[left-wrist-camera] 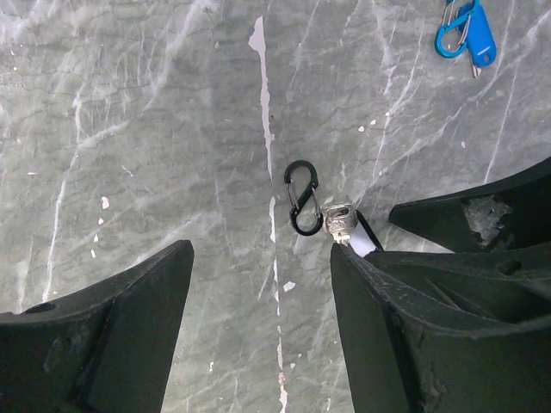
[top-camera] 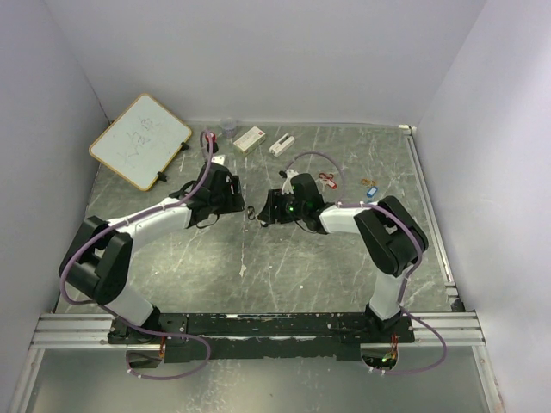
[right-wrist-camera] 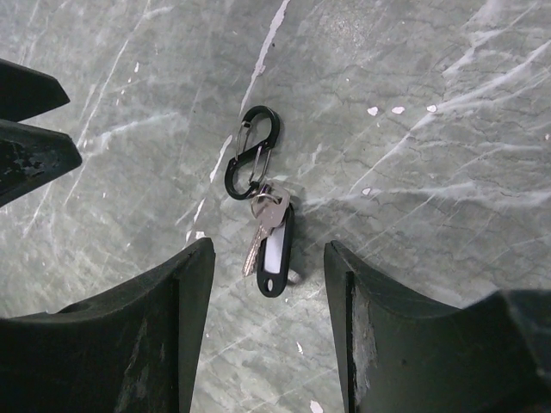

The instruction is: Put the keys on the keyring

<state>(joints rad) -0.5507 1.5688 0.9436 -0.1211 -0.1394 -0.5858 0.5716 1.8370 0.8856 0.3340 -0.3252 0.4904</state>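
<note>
Now the black clip [right-wrist-camera: 253,153] that serves as the keyring lies flat on the tabletop [top-camera: 284,267], roughly midway between the two arms. A silver key [right-wrist-camera: 263,219] with a black tag [right-wrist-camera: 275,249] lies against the clip's lower loop and looks hooked to it, though the join is too small to be sure.

The left tool [left-wrist-camera: 260,258] hangs above the tabletop just to the left of the clip, its jaws wide apart with nothing between them. The right tool [right-wrist-camera: 269,245] hovers just to the right of the clip, jaws also apart and gripping nothing; in its wrist view the black tag lies on the tabletop in the gap between the fingertips [right-wrist-camera: 205,251], not touching either one.

The other keys lie well apart from the clip. A red key tag [top-camera: 325,179] sits to the right of it, past the right tool, and a blue key tag [top-camera: 372,191] sits farther right again. Two white blocks [top-camera: 250,138] lie beyond the clip toward the back wall, and a whiteboard [top-camera: 140,140] lies far to the clip's left.
</note>
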